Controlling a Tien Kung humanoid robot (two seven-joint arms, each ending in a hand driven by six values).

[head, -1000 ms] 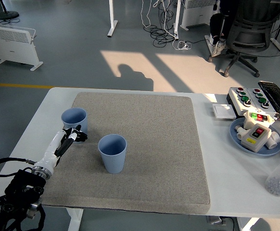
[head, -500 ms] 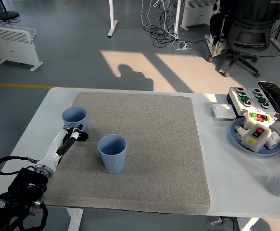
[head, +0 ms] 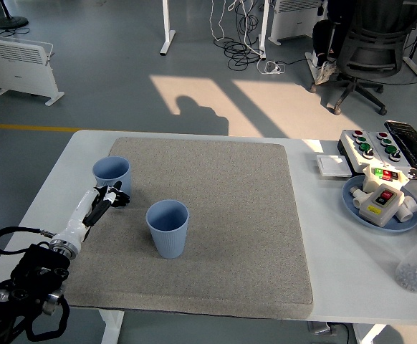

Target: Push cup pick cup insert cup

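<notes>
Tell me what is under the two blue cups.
Both cups, the far one and the near one, stand upright on the grey mat, which lies on the white table. The table beneath the mat is hidden.

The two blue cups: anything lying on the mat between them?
Head view: nothing between the far cup and the near cup, only bare grey mat. The left hand sits beside the far cup.
</notes>
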